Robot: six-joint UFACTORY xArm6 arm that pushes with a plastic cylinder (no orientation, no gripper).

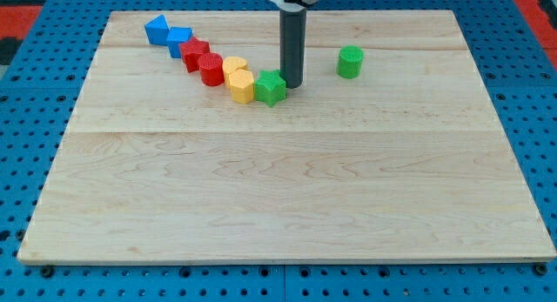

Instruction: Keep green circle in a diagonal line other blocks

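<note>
1. Our tip point(291, 84) rests on the wooden table point(287, 206) in the upper middle of the view, just to the right of the green star-shaped block point(271, 88) and touching it or very nearly so.
2. The green circle point(350, 62) stands alone toward the view's right and slightly above our tip, clearly apart from it and from every other block.
3. We carry no fingers: the arm ends in a plain dark rod point(291, 43), so nothing opens, closes or grips.
4. The other blocks run in a slanted chain from the view's upper left down to the right: two blue blocks point(167, 32), a red star-like block point(195, 52), a red rounded block point(211, 69), two yellow blocks point(238, 78), then the green star-shaped block at the lower end.
5. Neighbours in this chain touch or overlap from this angle, so we cannot make out the exact shapes of the blue and yellow pieces.
6. The rod's upper part and its mount are cut off by the view's top edge.
7. The table sits on a blue perforated base point(35, 119).
</note>
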